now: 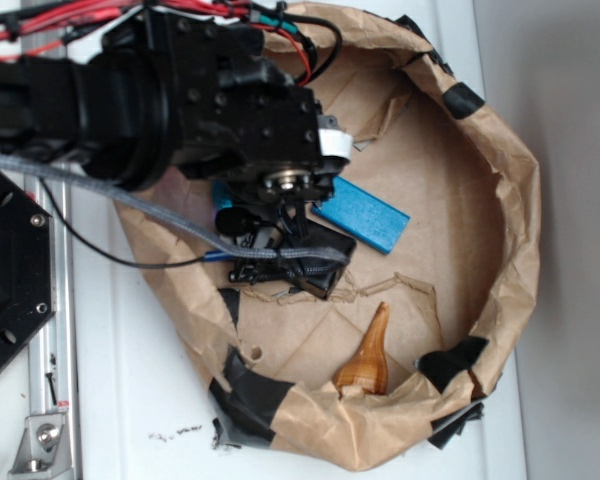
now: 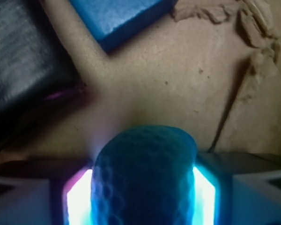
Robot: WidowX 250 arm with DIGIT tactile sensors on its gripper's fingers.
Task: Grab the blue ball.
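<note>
In the wrist view the pincer (image 2: 143, 187) has the blue ball (image 2: 145, 173) sitting squarely between its two fingers (image 2: 77, 199), whose lit inner pads press against the ball's left and right flanks with no gap showing on either side; I judge the pincer closed on the ball, at about the ball's own width. So the ball lies neither left nor right of the pincer but centred in it, its dimpled top bulging forward past the fingertips, and being round it has no long axis to line up with. From these views I cannot tell whether the ball rests on the cardboard floor (image 2: 178, 79) or has cleared it. Beyond the pincer a flat blue block (image 2: 119, 16) lies ahead and to the left, apart from the ball, with a dark object (image 2: 23, 56) further left. In the exterior view the arm (image 1: 210, 100) hides the ball; the block (image 1: 365, 217) and a brown cone-shaped piece (image 1: 368, 360) lie inside a brown paper nest (image 1: 515, 190) on the white worktop (image 1: 140, 400).
</note>
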